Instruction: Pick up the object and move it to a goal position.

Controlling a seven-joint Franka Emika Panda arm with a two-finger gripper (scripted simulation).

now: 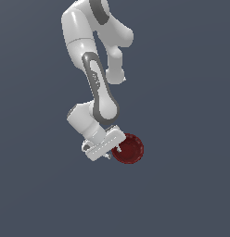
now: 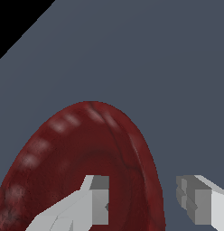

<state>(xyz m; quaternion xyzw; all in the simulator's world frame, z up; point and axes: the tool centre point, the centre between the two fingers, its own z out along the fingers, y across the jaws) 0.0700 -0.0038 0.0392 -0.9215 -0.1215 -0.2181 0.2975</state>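
Observation:
The object, a glossy dark red bowl [image 1: 130,148], lies on the grey floor just to the exterior view's right of my white gripper [image 1: 114,150]. In the wrist view the bowl [image 2: 82,153] fills the lower part of the picture. My gripper [image 2: 143,203] straddles its rim: one finger [image 2: 96,200] is inside the bowl and the other finger [image 2: 197,203] is outside it. A gap shows between each finger and the rim, so the jaws stand open around the bowl's wall. No goal marker is in view.
A plain dark grey floor [image 1: 182,194] surrounds the arm. A black area [image 2: 14,22] lies beyond the floor's edge in the wrist view.

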